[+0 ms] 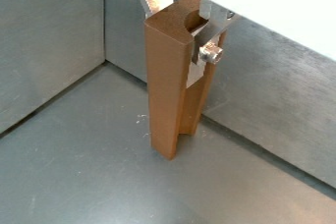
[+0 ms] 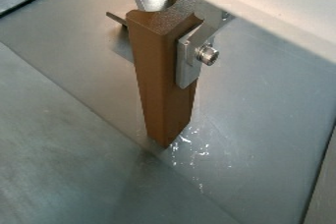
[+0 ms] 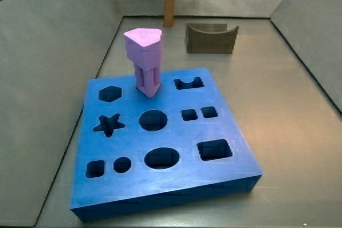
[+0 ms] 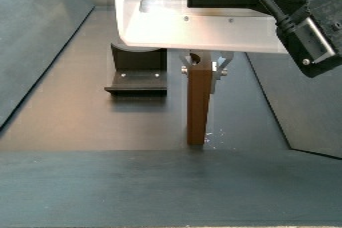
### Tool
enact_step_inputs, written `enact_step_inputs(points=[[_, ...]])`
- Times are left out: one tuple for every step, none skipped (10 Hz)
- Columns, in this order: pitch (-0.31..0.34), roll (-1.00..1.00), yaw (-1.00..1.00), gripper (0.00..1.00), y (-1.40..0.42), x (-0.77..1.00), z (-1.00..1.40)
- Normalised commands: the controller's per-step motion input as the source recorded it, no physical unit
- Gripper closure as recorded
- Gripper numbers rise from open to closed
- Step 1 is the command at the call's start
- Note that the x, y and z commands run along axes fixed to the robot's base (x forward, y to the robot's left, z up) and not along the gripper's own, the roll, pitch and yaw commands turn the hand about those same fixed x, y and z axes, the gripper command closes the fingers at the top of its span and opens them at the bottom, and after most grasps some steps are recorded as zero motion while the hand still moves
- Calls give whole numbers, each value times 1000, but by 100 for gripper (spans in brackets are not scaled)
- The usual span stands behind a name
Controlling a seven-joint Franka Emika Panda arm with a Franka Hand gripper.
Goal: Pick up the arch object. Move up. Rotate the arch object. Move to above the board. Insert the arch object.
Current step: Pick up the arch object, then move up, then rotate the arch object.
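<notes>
Claw (image 1: 195, 39) closed on the top of the arch object (image 1: 171, 90), silver fingers (image 2: 195, 53) pressed against its upper side faces in both wrist views. Long axis upright, running straight down from the claw, lower end at or just above the grey floor (image 1: 79, 159); contact there too fine to judge. In a side view, arch object (image 3: 168, 2) at 12 o'clock, far end of the enclosure, well apart from the board (image 3: 167, 162) at 6 o'clock; purple peg (image 3: 144, 62) standing on the board between them, olive notched block (image 3: 210, 37) just at 3 o'clock of the arch object. Next, judged: lift, rotate, travel toward 6 o'clock. Claw itself cut off in that side view; arch-shaped hole hard to pick out.
</notes>
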Motion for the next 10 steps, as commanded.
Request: enact_step_inputs(points=[[0,0,0,100,0,0,0],[0,0,0,100,0,0,833],[1,7,-37,100,4,34,810],[53,20,-46,100,9,34,605],[77,28,-40,100,8,23,450],[90,37,-32,100,10,21,289],[0,0,0,100,-1000,-276,470],[-7,3,21,100,-1000,-279,448],[-47,60,38,100,-1000,-281,442],[-35,101,36,100,-1000,-268,414]])
